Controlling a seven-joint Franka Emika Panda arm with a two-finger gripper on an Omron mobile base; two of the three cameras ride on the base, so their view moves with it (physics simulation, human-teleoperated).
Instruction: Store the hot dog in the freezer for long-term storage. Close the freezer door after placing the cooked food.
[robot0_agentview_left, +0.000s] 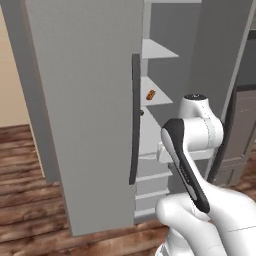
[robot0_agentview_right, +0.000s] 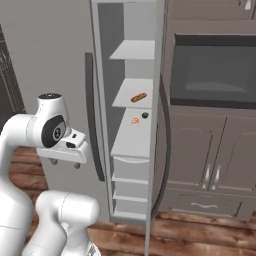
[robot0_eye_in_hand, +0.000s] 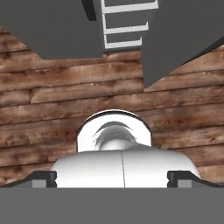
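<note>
The hot dog (robot0_agentview_left: 150, 94) (robot0_agentview_right: 138, 97) lies on a white middle shelf inside the freezer (robot0_agentview_right: 131, 142), a tall narrow compartment with white drawers below. The freezer door (robot0_agentview_left: 85, 100) (robot0_agentview_right: 55, 60) stands swung wide open to the right, its long dark handle (robot0_agentview_left: 135, 120) facing away from the opening. My gripper (robot0_agentview_right: 65, 164) (robot0_eye_in_hand: 112, 179) hangs in front of the open door, well below and left of the hot dog's shelf, pointing down at the floor. Its fingers (robot0_eye_in_hand: 41, 179) are spread wide and hold nothing.
A small dark green round item (robot0_agentview_right: 145, 115) and a flat orange scrap (robot0_agentview_right: 135, 120) sit on the shelf below the hot dog. The left fridge door stands shut beside the freezer. A dark microwave (robot0_agentview_right: 215, 75) and cabinets fill the right. Wooden floor (robot0_eye_in_hand: 65, 100) lies below.
</note>
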